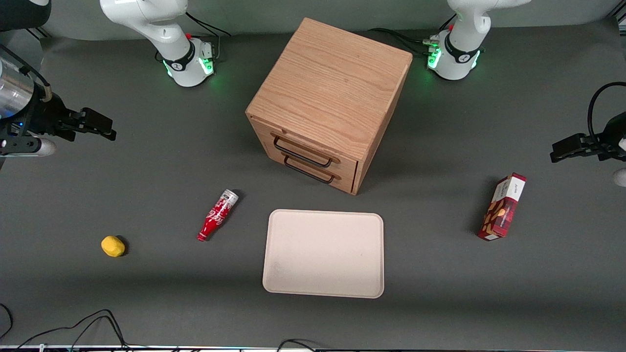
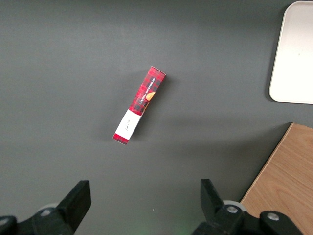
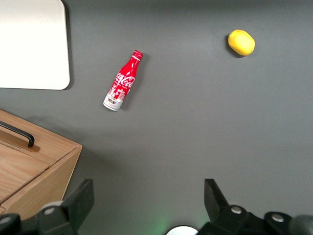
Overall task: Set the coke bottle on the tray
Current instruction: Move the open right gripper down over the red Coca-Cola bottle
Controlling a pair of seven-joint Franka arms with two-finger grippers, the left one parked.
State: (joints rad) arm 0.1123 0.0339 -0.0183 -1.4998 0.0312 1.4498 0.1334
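The coke bottle (image 1: 217, 215) lies on its side on the grey table, beside the cream tray (image 1: 324, 253) toward the working arm's end, cap pointing toward the front camera. It also shows in the right wrist view (image 3: 122, 81), with a corner of the tray (image 3: 32, 44). My gripper (image 1: 100, 128) hangs high above the working arm's end of the table, farther from the front camera than the bottle and well apart from it. Its fingers (image 3: 79, 199) are spread wide and hold nothing.
A wooden two-drawer cabinet (image 1: 328, 100) stands just farther from the front camera than the tray. A yellow lemon (image 1: 113, 246) lies toward the working arm's end, past the bottle. A red snack box (image 1: 502, 207) lies toward the parked arm's end.
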